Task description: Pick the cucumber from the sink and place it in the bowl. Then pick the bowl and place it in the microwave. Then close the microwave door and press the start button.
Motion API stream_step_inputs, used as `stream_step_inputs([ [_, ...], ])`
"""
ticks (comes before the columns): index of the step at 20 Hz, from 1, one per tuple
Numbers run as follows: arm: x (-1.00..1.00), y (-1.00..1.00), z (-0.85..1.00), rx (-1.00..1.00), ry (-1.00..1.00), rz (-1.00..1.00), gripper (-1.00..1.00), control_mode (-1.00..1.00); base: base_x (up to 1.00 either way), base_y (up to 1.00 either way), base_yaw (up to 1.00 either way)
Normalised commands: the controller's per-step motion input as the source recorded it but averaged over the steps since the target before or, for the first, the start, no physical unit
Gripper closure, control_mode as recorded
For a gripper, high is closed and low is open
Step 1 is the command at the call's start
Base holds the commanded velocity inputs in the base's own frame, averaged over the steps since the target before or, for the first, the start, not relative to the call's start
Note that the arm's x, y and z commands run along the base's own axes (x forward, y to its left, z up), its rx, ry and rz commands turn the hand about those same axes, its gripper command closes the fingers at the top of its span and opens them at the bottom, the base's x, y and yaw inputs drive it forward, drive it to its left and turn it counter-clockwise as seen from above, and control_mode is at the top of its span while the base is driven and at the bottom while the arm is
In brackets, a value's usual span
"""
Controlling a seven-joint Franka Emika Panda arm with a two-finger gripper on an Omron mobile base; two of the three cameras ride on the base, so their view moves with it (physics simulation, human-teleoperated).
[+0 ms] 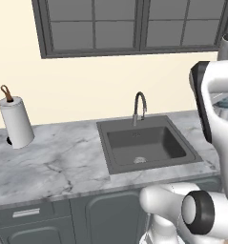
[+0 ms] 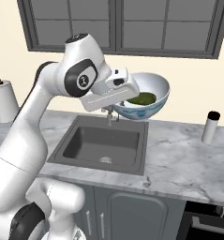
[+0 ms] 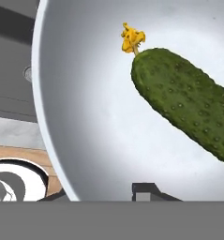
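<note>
Green: the cucumber (image 3: 188,101) lies inside the bowl (image 2: 153,101), yellow flower stub toward 12 o'clock in the hand view. First step looks done.
Bowl: white w/ bluish outside, up in the air in the right base view, well above the sink (image 2: 101,145), tipped a little so its pale inside faces the cam. In the left base view a slice of it peeks past the arm at 3 o'clock.
Gripper (image 2: 125,101): pinching the bowl's near rim, approx; jaws narrowed, not fully shut, since the rim wall sits between them. One dark fingertip (image 3: 144,191) shows at 6 o'clock in the hand view, inside the rim. Holds the bowl, and the cucumber rides along.
Why a rim grip: judged, the bowl is too wide to span, so the wall is the only handle.
Why the cucumber sits low: bowl tilts, so it rests against the lower slope of the inside.
Sink: dark grey basin, drain at centre, faucet (image 1: 140,107) at its 12 o'clock edge. No veg left in it.
Step in hand: judged, carrying the bowl to the microwave.
Risk: more tilt and the cucumber could roll out; a rim pinch may slip.
Also: paper towel roll (image 1: 15,121) at 9 o'clock on the counter (image 1: 53,162); pale shaker w/ dark cap (image 2: 210,126) at 3 o'clock in the right base view.
</note>
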Motion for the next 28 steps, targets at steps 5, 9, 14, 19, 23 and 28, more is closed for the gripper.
stream_step_inputs([
  [5,-0.01,0.01,0.0,0.0,0.0,0.0,1.0,-1.0,0.0,0.0,0.0],
  [9,-0.03,0.0,0.0,0.0,0.0,0.0,1.0,1.0,-0.11,0.0,0.0],
  [14,0.0,0.0,0.0,0.0,0.0,0.0,1.0,1.0,-0.86,0.0,0.0],
  [19,0.0,0.0,0.0,0.0,0.0,0.0,1.0,1.0,-0.63,0.03,0.0],
  [23,0.0,0.0,0.0,0.0,0.0,0.0,1.0,1.0,-0.04,0.07,0.1],
  [28,0.0,0.0,0.0,0.0,0.0,0.0,1.0,1.0,-0.2,0.16,0.47],
])
